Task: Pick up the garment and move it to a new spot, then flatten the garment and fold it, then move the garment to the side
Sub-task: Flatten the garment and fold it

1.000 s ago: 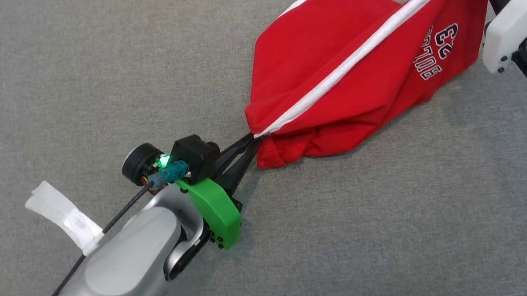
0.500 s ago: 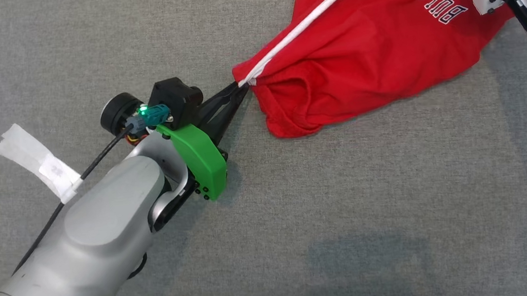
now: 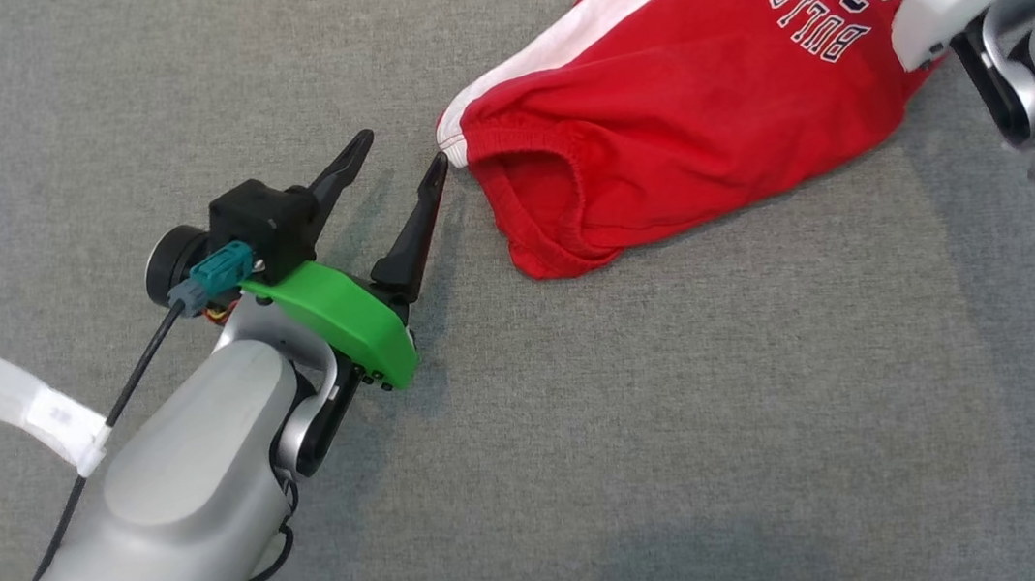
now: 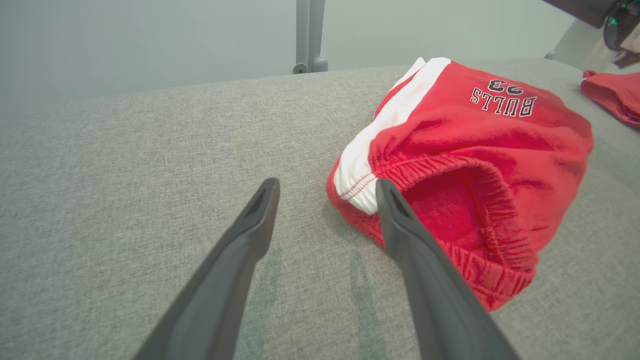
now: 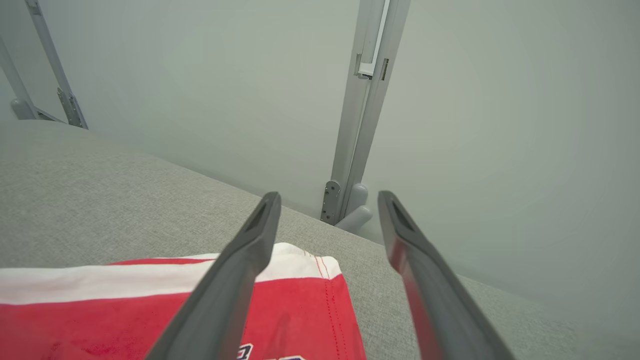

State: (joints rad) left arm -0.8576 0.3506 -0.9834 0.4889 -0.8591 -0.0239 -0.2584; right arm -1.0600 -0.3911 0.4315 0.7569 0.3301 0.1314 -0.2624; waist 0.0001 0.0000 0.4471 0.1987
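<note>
Red garment (image 3: 701,104), a pair of shorts with a white side stripe and "BULLS 23" print, lies loosely flattened on the grey fabric tabletop (image 3: 687,408), ahead of the robot and slightly to the right. The left hand (image 3: 400,148) is open and empty, one fingertip just beside the waistband corner. The right hand (image 5: 328,197) is open too, above the leg hem.

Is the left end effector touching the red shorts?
Cannot tell. In the head view a fingertip of the left end effector sits at the edge of the shorts; no clear gap or contact.
</note>
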